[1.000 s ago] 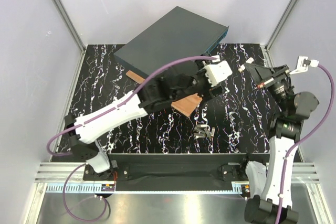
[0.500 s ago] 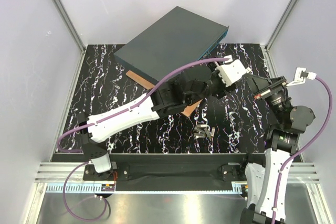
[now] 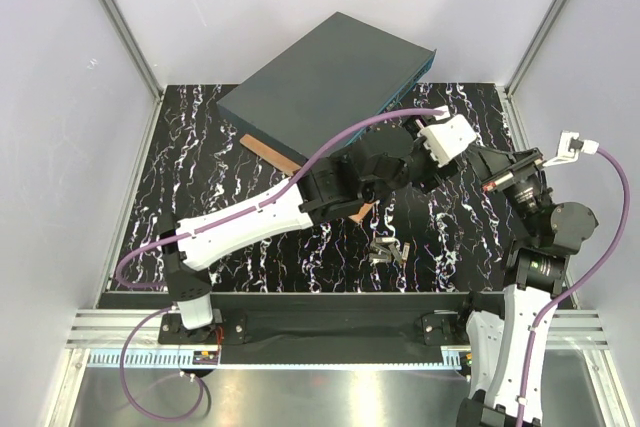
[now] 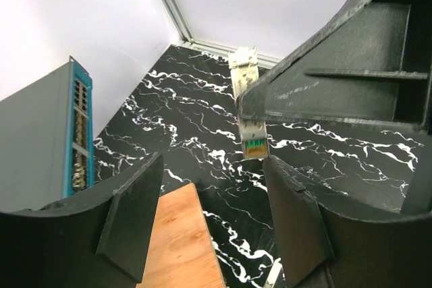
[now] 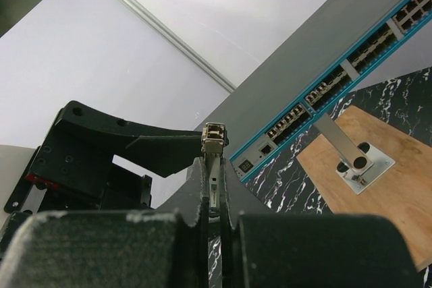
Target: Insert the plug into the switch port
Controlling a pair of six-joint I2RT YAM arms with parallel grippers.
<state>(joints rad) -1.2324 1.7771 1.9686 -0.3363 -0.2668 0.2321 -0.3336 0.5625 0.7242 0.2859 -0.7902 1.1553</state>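
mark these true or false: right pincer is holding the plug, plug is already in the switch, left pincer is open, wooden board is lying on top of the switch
1. The right pincer is holding the plug. True.
2. The plug is already in the switch. False: it is held in the air, away from the row of ports.
3. The left pincer is open. True: its jaws stand on either side of the plug without touching it.
4. The wooden board is lying on top of the switch. False: it lies on the table, below the switch's front edge.
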